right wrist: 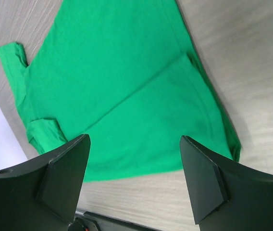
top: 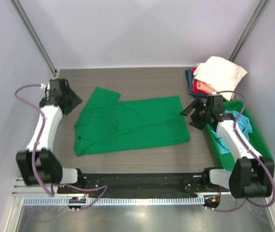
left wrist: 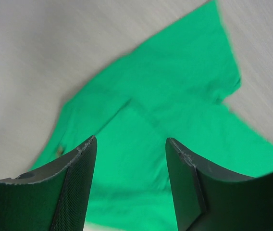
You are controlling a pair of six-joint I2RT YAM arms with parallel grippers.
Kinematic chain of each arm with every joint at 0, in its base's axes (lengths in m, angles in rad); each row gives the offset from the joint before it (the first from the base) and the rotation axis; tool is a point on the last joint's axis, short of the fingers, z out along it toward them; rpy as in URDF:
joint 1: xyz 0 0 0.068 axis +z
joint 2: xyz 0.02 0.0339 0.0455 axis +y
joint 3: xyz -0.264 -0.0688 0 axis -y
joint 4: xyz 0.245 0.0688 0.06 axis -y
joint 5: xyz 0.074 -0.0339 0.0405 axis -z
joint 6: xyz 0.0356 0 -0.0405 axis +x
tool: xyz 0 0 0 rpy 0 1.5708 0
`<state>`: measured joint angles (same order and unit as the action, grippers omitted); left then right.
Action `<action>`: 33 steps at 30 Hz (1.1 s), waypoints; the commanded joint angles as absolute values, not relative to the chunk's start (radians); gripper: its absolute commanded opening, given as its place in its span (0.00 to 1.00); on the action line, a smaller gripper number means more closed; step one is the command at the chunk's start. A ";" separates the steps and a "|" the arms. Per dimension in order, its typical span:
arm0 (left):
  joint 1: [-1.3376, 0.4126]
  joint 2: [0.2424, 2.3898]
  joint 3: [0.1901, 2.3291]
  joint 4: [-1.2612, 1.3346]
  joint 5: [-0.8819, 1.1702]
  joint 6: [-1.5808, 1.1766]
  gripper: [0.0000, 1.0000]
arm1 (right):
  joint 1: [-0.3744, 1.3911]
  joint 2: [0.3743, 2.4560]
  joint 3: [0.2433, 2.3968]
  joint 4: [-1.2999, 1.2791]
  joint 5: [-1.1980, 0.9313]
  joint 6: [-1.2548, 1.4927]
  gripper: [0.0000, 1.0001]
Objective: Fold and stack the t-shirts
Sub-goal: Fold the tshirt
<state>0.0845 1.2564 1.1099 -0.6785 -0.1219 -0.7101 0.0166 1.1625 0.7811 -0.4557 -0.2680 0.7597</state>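
A bright green t-shirt (top: 132, 124) lies spread on the table's middle, its lower part folded up over the body, one sleeve sticking out at the back left. It shows in the left wrist view (left wrist: 165, 110) and the right wrist view (right wrist: 122, 91). My left gripper (top: 72, 102) is open and empty, above the table just left of the shirt. My right gripper (top: 194, 116) is open and empty, just right of the shirt's hem edge. A light blue shirt (top: 236, 126) lies in the green bin. Cream (top: 221, 72), pink-red (top: 201, 87) and navy (top: 190, 76) shirts are stacked at the back right.
A rigid green plastic bin (top: 266, 147) stands at the right edge under my right arm. Frame posts rise at the back corners. A black mat strip (top: 137, 180) runs along the near edge by the arm bases.
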 commanded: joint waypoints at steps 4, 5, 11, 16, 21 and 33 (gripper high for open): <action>0.081 1.771 1.494 -0.549 0.058 -0.552 0.59 | 0.012 1.285 0.936 -0.390 -0.337 0.680 0.81; 0.081 1.842 1.582 -0.546 0.092 -0.552 0.58 | 0.012 1.319 0.966 -0.390 -0.351 0.672 0.81; 0.048 2.227 1.921 -0.537 0.113 -0.542 0.57 | 0.040 1.388 1.022 -0.387 -0.472 0.598 0.82; 0.009 2.409 2.127 -0.589 0.092 -0.509 0.60 | 0.077 1.413 1.023 -0.387 -0.499 0.581 0.84; -0.046 2.441 2.137 -0.617 0.019 -0.512 0.59 | 0.094 1.448 1.029 -0.390 -0.514 0.574 0.84; -0.054 2.378 2.059 -0.598 -0.061 -0.503 0.55 | 0.104 1.491 1.088 -0.459 -0.413 0.531 0.84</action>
